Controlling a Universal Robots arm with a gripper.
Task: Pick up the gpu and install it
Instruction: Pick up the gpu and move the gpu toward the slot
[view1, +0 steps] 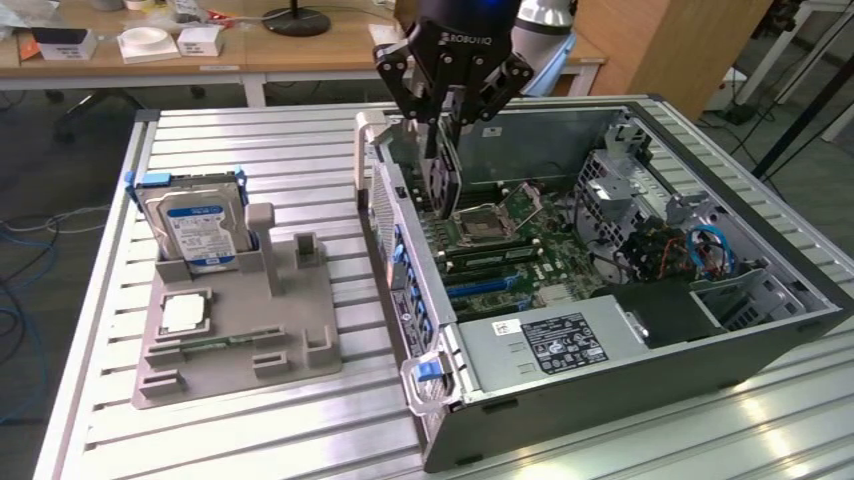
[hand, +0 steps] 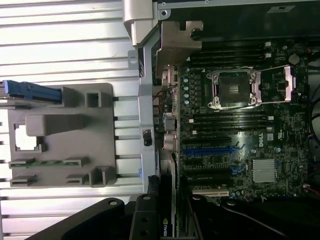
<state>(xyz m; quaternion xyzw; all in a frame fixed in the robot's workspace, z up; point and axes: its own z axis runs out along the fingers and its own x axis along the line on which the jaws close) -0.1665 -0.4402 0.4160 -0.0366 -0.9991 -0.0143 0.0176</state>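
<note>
Gpu (view1: 441, 172) is hanging on edge over the open computer case (view1: 747, 340), probably so that its connector edge is facing the motherboard (view1: 527, 255) below. The gripper (view1: 449, 118) is pinching it from above, with 2 fingers pressing against its flat sides. In the wrist view the gripper's dark body is covering most of the card, and I am not able to tell whether its lower edge is touching any slot.

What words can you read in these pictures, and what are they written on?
"ROBOTIQ": on the gripper, up on its black body.
"DELL": on the motherboard.
Labels on the hard drive and power supply: print too small to read.
Sticker on the gpu: a logo and "NVIDIA".
</note>
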